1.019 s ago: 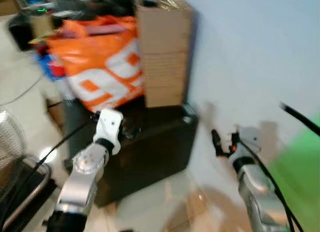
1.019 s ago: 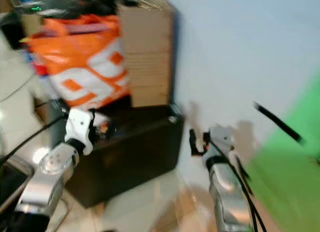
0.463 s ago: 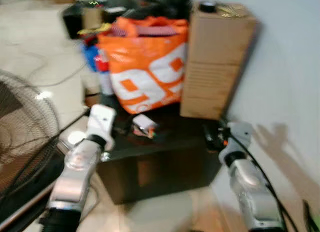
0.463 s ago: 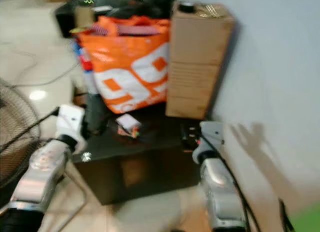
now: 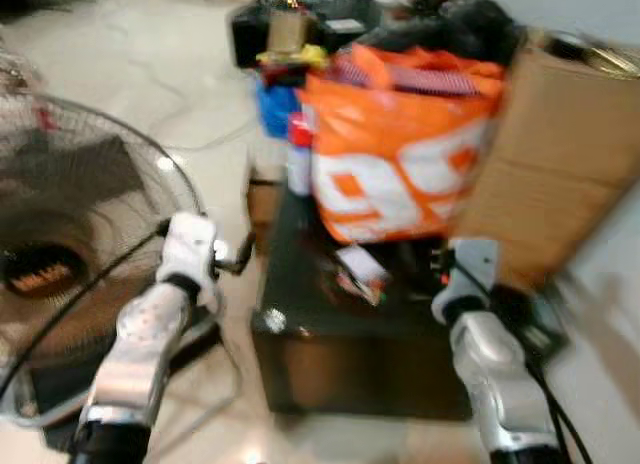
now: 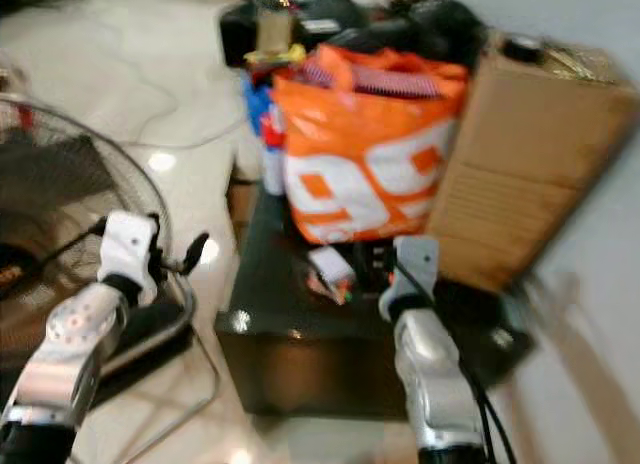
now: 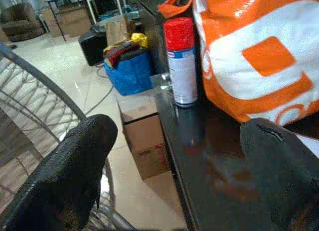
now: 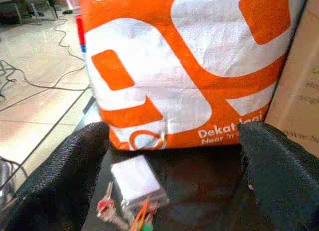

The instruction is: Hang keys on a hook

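Note:
The keys [image 8: 113, 214] lie on a black cabinet top [image 5: 300, 324], attached to a small white tag block [image 8: 136, 183] with coloured bits beside it. In the left eye view this bunch [image 5: 358, 271] rests just in front of the orange bag. My right gripper [image 8: 169, 183] is open, its fingers [image 8: 82, 171] spread wide just short of the keys. It hovers over the cabinet [image 6: 376, 270]. My left gripper [image 7: 174, 186] is open too, held off the cabinet's left edge [image 5: 236, 256], beside the fan.
A big orange and white bag [image 5: 400, 154] and a tall cardboard box [image 5: 560, 154] stand at the back of the cabinet. A red-capped spray can [image 7: 180, 61] stands at its left end. A floor fan [image 5: 70, 234] is close on the left. Cables cross the tiled floor.
The whole picture has swung, so the camera turned left: the wall has shifted right, the fan has come in. The right gripper now hangs over the cabinet near the keys.

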